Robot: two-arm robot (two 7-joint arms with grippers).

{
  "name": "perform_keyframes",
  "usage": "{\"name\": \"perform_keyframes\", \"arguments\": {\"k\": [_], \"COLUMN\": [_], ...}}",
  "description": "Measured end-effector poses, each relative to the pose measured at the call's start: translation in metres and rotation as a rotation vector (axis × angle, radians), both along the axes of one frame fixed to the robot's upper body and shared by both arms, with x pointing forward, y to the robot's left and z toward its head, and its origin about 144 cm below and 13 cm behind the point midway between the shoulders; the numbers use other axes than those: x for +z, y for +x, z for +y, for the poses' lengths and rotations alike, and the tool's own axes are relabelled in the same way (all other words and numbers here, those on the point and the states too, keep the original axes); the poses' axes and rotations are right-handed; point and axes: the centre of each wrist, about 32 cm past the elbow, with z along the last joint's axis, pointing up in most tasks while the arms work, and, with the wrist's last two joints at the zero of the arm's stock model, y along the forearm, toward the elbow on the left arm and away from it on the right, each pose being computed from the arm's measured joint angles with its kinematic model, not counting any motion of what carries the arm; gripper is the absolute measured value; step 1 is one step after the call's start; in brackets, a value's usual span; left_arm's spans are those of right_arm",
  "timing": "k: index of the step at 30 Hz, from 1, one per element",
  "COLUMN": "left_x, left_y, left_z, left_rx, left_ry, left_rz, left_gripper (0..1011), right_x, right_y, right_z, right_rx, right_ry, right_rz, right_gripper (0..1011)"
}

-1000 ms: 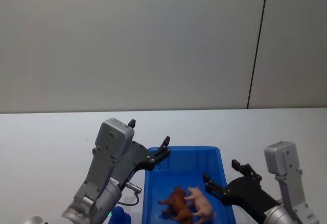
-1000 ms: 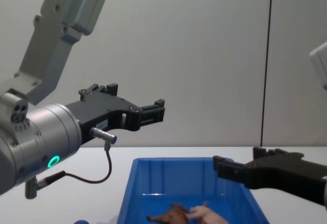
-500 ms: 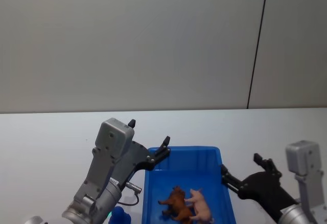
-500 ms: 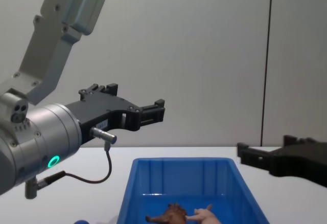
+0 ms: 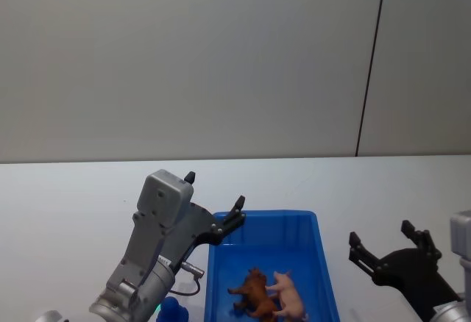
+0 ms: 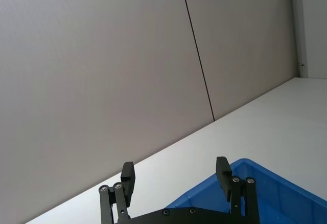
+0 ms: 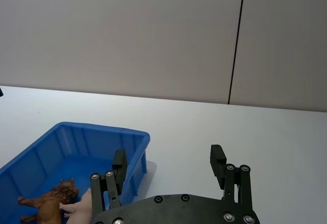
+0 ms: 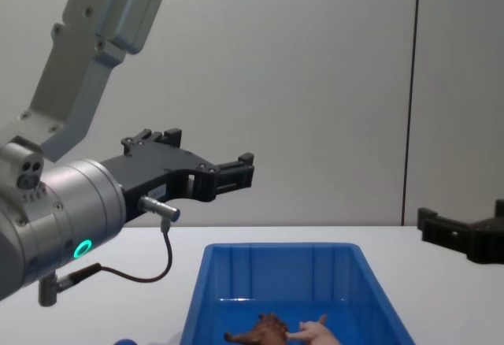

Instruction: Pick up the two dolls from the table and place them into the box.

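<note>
Lying on the floor of the box (image 5: 272, 226), toward its near end, are both dolls, side by side and touching: brown doll (image 5: 254, 296) on the left, pink doll (image 5: 288, 298) on the right. The box sits open-topped on the table (image 5: 73, 204)

Left gripper (image 5: 215, 190) hangs above the box's far-left corner, and the chest view puts it well clear of the rim. Its fingers are spread wide with nothing between them. The left wrist view looks past its two fingertips (image 6: 127, 172) at a far corner of the box and bare table beyond. A green ring light (image 8: 82, 248) is lit on the left arm's wrist housing

Right gripper (image 5: 380, 234) is off to the right of the box, over bare table and apart from the rim – fingers wide apart too, holding nothing. The right wrist view has the box off to one side of its fingers with both dolls inside, the pink one nearer the gripper and the brown one beyond it

Grey wall (image 5: 184, 65) behind the table, with one dark vertical seam (image 5: 372, 65)
</note>
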Motion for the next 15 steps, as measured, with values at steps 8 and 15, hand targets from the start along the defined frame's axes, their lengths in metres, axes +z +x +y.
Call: {"name": "perform_keyframes", "arguments": {"k": [8, 15], "left_x": [-0.0001, -0.0001], "left_y": [-0.0001, -0.0022], "left_z": [0.0000, 0.0028], "left_rx": [0.000, 0.004], "left_ry": [0.000, 0.003], "left_rz": [0.000, 0.014], "left_gripper": [1001, 1001], "right_x": [0.0001, 0.0003], "right_y": [-0.0045, -0.0069], "right_z": [-0.0032, -0.0048], "right_rx": [-0.027, -0.042], "right_ry": [0.003, 0.005], "right_rz": [-0.006, -0.010], "right_gripper": [1001, 1001]}}
